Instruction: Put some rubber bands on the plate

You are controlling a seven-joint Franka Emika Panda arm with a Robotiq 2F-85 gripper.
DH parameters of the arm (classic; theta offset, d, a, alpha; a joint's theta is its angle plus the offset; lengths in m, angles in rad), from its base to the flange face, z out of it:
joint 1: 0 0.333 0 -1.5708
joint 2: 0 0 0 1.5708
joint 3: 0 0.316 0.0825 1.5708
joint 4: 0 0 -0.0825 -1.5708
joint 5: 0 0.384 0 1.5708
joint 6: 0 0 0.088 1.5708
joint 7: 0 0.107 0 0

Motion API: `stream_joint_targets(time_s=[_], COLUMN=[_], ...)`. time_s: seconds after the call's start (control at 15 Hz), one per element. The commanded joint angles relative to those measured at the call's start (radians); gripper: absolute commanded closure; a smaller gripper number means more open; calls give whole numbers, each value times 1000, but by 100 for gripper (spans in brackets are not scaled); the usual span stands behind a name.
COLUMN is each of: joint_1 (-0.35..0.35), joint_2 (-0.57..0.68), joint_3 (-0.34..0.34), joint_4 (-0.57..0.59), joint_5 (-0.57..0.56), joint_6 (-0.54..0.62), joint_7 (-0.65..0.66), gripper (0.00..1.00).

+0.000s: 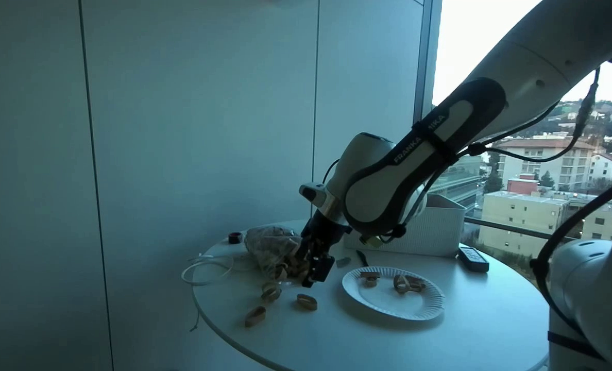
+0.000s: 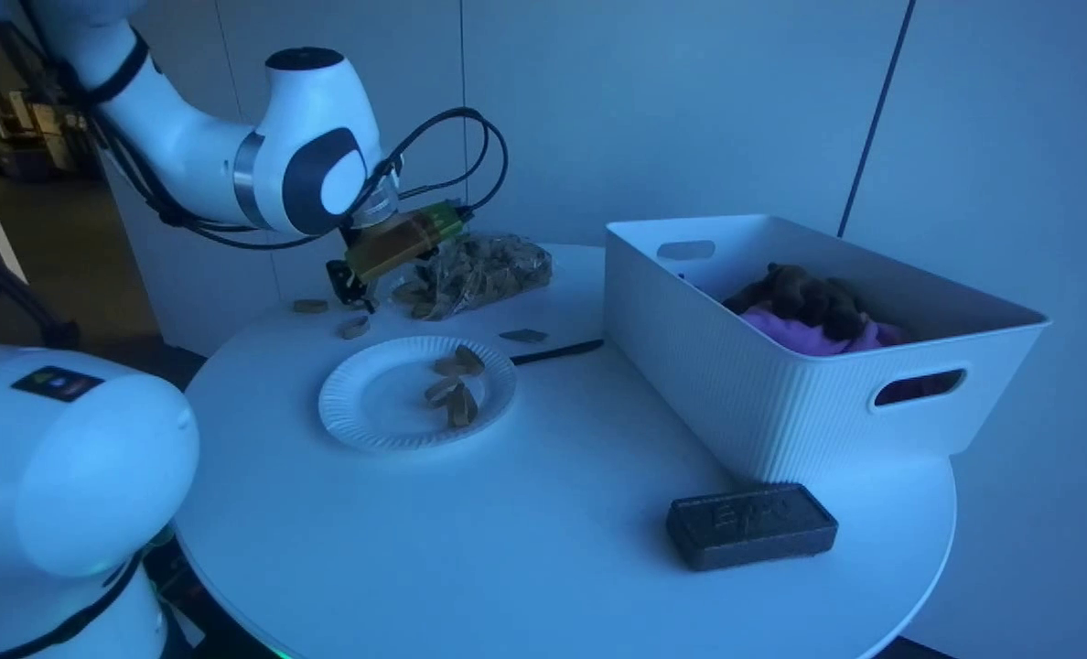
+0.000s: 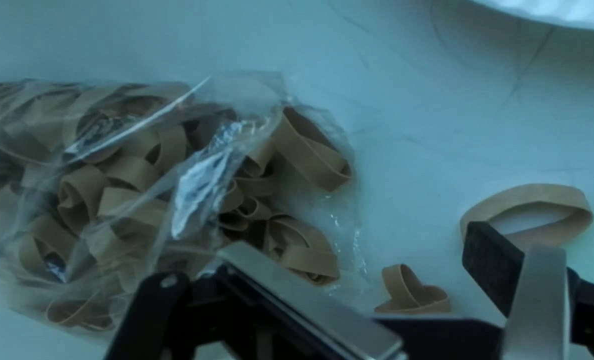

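A white paper plate lies on the round table in both exterior views. Its rim shows at the wrist view's top right. Several tan rubber bands lie on it. A clear plastic bag full of rubber bands lies beyond the plate. Loose rubber bands lie near the bag, including a wide loop and a twisted one. My gripper is open and empty, low beside the bag's mouth. The twisted band shows between the fingers, partly hidden.
A white ribbed box with purple and brown items stands on the table. A black eraser lies near it. A thin black object touches or nearly touches the plate. A white cord hangs over the edge.
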Motion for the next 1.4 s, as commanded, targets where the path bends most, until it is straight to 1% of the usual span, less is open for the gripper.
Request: stream_joint_targets(time_s=[0.0,0.27,0.4,0.47,0.53,0.6,0.67,0.8,0.93,1.07,1.33], joint_1=[2,-41,-93,-146,-189,-251,-297,-365,-410,-450,-504], joint_2=[41,99,139,161,182,192,203,216,223,218,213], joint_3=[-17,7,39,67,84,132,159,211,250,294,365], joint_4=[0,0,0,0,1,0,0,0,0,1,2], joint_5=[4,-56,-82,-132,-161,-150,-144,-101,-82,-67,-40], joint_6=[86,212,295,344,389,413,435,457,456,450,443], joint_7=[-20,2,40,85,98,80,72,31,8,2,4], gripper=[0,0,0,0,0,0,0,0,26,42,72])
